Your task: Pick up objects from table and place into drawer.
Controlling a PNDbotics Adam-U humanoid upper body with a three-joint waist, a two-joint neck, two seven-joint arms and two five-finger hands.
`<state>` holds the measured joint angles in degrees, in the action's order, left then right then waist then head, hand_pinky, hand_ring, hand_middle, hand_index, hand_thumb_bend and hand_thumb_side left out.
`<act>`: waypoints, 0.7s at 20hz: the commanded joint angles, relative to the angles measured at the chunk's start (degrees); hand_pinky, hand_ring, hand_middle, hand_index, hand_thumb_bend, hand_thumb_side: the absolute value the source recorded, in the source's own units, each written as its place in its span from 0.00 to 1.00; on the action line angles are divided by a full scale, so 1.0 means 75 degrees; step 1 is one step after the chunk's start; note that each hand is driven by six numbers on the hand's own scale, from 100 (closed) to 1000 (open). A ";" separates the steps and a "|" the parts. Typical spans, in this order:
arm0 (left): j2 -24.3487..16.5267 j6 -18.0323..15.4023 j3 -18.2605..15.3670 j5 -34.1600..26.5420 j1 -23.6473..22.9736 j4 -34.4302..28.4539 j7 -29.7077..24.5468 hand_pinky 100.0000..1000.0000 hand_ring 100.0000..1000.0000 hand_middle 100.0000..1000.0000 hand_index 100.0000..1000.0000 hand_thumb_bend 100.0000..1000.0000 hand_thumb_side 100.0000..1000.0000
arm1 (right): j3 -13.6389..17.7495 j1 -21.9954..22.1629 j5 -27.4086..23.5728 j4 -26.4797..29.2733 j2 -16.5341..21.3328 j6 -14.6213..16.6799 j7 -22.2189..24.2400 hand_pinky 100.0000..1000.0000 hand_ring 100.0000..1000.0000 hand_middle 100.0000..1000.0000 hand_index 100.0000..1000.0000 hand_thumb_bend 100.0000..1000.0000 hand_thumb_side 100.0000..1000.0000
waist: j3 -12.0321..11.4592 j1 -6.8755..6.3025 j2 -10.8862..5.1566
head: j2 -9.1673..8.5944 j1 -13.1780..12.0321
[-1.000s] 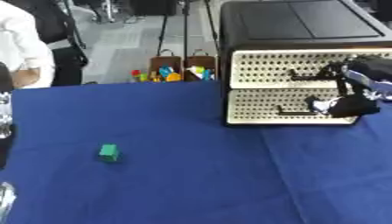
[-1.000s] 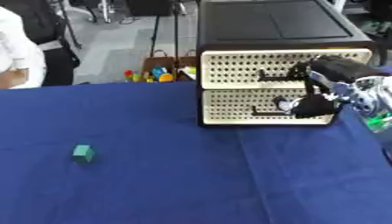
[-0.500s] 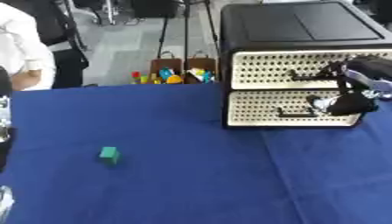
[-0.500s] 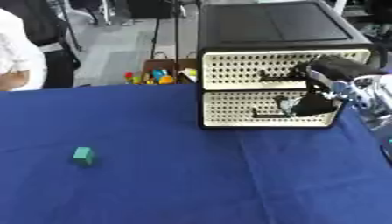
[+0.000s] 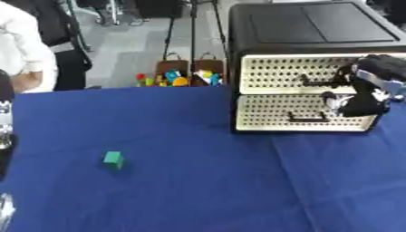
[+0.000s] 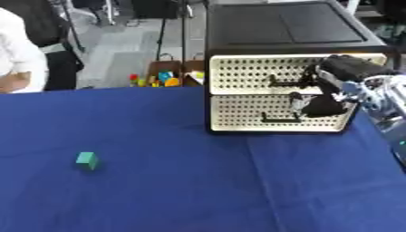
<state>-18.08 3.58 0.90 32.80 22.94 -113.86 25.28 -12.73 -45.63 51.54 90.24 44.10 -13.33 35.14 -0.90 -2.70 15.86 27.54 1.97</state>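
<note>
Before the lower drawer [image 6: 277, 113], right hand [image 6: 321, 105], fingers curled

Two head cams, looking down and forward over the desk

You've got both eyes angled down at the blue desk [image 5: 198, 181], facing the black drawer cabinet [image 6: 285, 68] at its far side. Both share nearly everything: cabinet, green block [image 5: 113, 159], floor clutter behind. The right eye just shows it all shifted left.

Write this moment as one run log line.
right hand: before lower drawer | drawers: closed | green block: on table | left hand: not visible
</note>
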 commanded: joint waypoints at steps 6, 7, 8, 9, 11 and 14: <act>-0.0044 -0.0015 -0.0004 -0.0038 0.0057 -0.0097 -0.0017 0.77 0.95 0.84 0.90 0.28 1.00 | -0.0092 -0.0159 0.0080 0.0039 0.0086 -0.0040 -0.0211 0.00 0.17 0.30 0.67 0.00 0.45 | -0.0028 0.0040 -0.0113 | -0.0139 0.0025; -0.0043 -0.0015 -0.0003 -0.0040 0.0055 -0.0097 -0.0017 0.77 0.95 0.84 0.90 0.28 1.00 | -0.0112 -0.0161 0.0087 0.0024 0.0082 -0.0039 -0.0229 0.00 0.17 0.30 0.67 0.00 0.43 | -0.0031 0.0039 -0.0114 | -0.0140 0.0023; -0.0042 -0.0017 -0.0003 -0.0043 0.0054 -0.0097 -0.0016 0.77 0.95 0.84 0.90 0.28 1.00 | -0.0131 -0.0162 0.0099 0.0015 0.0081 -0.0040 -0.0248 0.00 0.16 0.29 0.67 0.00 0.42 | -0.0035 0.0039 -0.0114 | -0.0140 0.0022; -0.0041 -0.0019 -0.0003 -0.0046 0.0052 -0.0097 -0.0016 0.77 0.95 0.84 0.90 0.28 1.00 | -0.0147 -0.0164 0.0114 0.0008 0.0077 -0.0044 -0.0268 0.00 0.16 0.29 0.67 0.00 0.41 | -0.0039 0.0038 -0.0114 | -0.0139 0.0025; -0.0038 -0.0022 -0.0001 -0.0051 0.0050 -0.0097 -0.0018 0.77 0.95 0.84 0.90 0.28 1.00 | -0.0175 -0.0164 0.0144 -0.0004 0.0069 -0.0055 -0.0298 0.00 0.15 0.29 0.66 0.00 0.39 | -0.0044 0.0039 -0.0113 | -0.0142 0.0031; -0.0033 -0.0029 0.0001 -0.0055 0.0053 -0.0097 -0.0022 0.77 0.95 0.84 0.90 0.28 1.00 | -0.0218 -0.0165 0.0194 -0.0040 0.0059 -0.0063 -0.0299 0.00 0.14 0.28 0.65 0.02 0.37 | -0.0050 0.0042 -0.0110 | -0.0147 0.0032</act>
<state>-17.63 3.52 0.92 32.58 22.93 -113.86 25.22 -14.32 -45.89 52.52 89.96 44.03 -13.76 33.09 -1.16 -2.58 15.88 27.10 2.12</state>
